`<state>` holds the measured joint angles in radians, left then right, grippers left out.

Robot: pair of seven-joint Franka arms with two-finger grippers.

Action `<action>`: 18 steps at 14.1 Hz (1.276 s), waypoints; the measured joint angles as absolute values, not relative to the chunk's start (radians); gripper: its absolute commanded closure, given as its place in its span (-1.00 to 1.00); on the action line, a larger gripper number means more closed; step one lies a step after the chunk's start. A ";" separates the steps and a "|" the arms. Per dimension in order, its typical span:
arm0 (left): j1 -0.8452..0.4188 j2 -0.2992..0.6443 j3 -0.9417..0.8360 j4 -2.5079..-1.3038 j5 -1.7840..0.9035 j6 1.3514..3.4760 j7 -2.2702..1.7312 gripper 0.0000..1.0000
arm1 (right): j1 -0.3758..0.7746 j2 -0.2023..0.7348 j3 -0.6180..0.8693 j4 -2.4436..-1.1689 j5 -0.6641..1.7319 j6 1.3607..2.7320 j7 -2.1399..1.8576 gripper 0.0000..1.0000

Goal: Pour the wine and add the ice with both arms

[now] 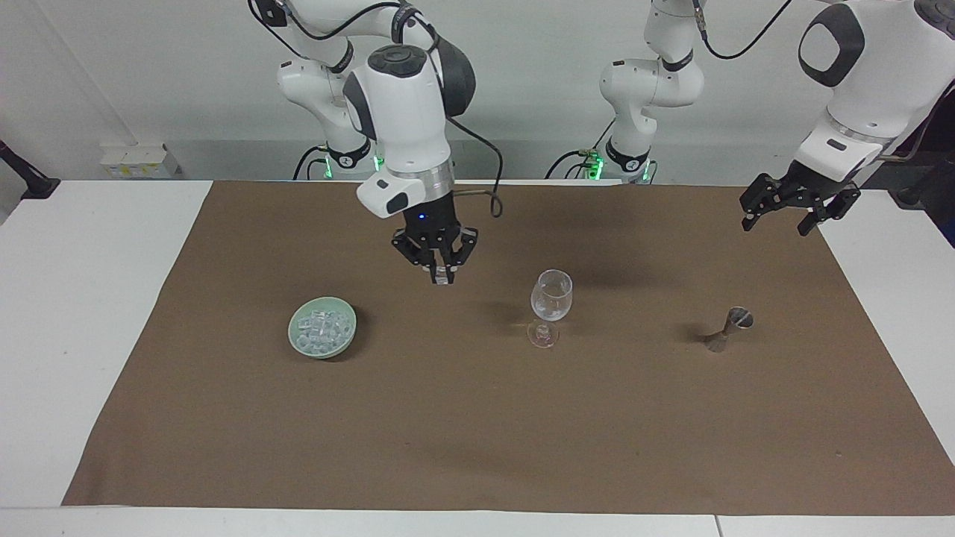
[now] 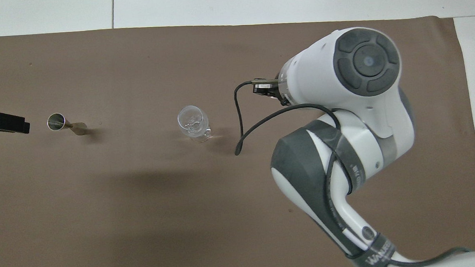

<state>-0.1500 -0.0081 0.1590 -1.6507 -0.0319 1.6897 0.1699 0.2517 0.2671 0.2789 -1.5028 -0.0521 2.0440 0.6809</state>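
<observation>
— Where is the right hand?

— Up in the air over the brown mat, between the pale green bowl and the wine glass. Its fingertips are pinched on one small clear ice cube.

— And the rest of the ice?

— Heaped in the bowl, toward the right arm's end of the tabletop.

— The left hand?

— Spread wide and holding nothing — it waits over the mat's edge at the left arm's end, with the metal jigger standing between it and the glass.
</observation>
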 measured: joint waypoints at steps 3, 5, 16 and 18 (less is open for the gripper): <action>-0.150 -0.008 0.152 -1.645 -0.032 1.690 0.168 -1.00 | 0.336 0.275 0.284 -1.484 -0.035 2.074 0.765 1.00; -0.150 -0.008 0.151 -1.643 -0.032 1.690 0.168 -1.00 | 0.389 0.286 0.284 -1.483 -0.035 2.086 0.798 1.00; -0.142 0.012 0.151 -1.642 -0.031 1.693 0.165 -1.00 | 0.454 0.408 0.283 -1.448 -0.106 2.200 0.803 1.00; -0.137 0.022 0.151 -1.642 -0.031 1.693 0.165 -1.00 | 0.454 0.426 0.283 -1.447 -0.108 2.237 0.803 1.00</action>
